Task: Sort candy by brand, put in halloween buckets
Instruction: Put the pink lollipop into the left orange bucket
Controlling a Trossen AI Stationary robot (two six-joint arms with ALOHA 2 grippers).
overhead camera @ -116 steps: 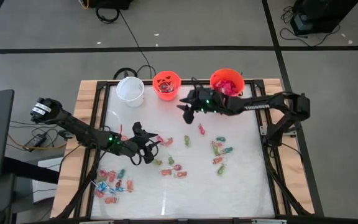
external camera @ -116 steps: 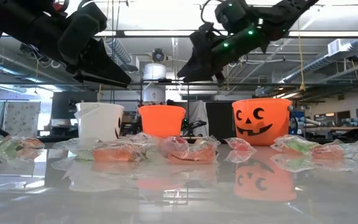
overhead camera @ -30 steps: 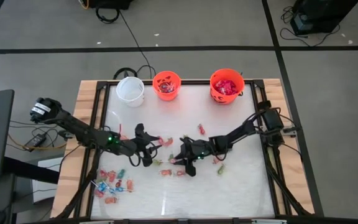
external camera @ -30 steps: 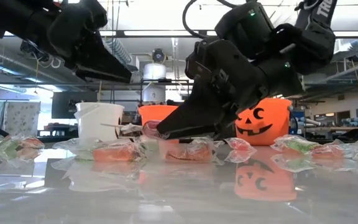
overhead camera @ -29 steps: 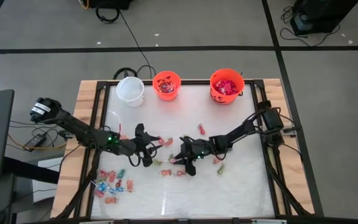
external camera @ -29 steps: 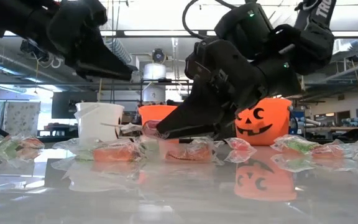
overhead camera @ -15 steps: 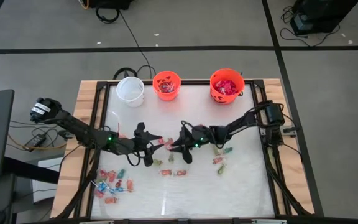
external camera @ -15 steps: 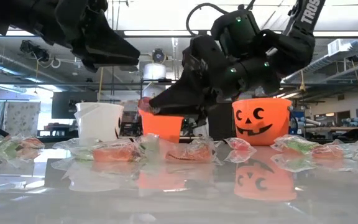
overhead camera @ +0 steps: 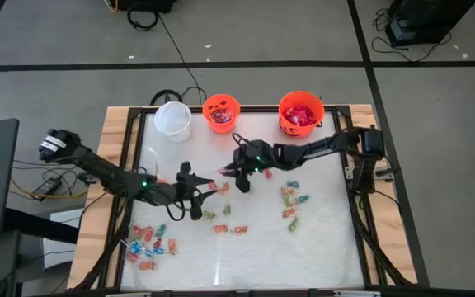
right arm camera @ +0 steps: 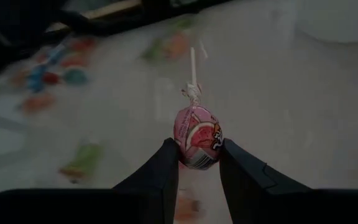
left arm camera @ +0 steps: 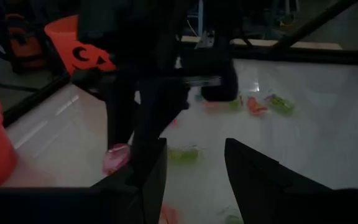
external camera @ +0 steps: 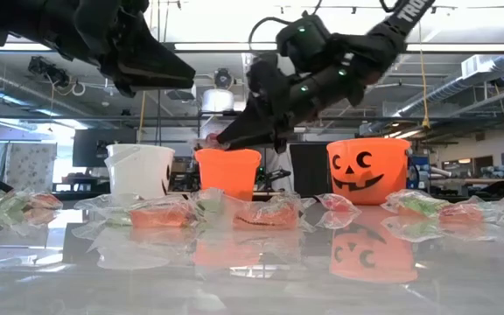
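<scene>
My right gripper is shut on a pink wrapped lollipop and hangs above the table's middle, near the small orange bucket. In the low view the lollipop hangs in front of that bucket. My left gripper hovers open just left of it, with nothing between its fingers. The white bucket and the larger orange bucket stand along the far edge. Loose candy lies on the table. My right gripper pinches the lollipop's round wrapped head between its two fingers, at their free ends. The white stick points straight out ahead of the fingers. The fingers slant down toward the table's left. The lollipop is lifted clear of the table.
More wrapped candy lies at the table's right middle and centre. The larger orange bucket holds red packets. A dark frame borders the glossy white tabletop. Cables lie on the floor beyond the far edge.
My right gripper has risen from among the candy and gone toward the far edge and the small orange bucket, staying shut on the lollipop, which is now lifted clear of the table.
</scene>
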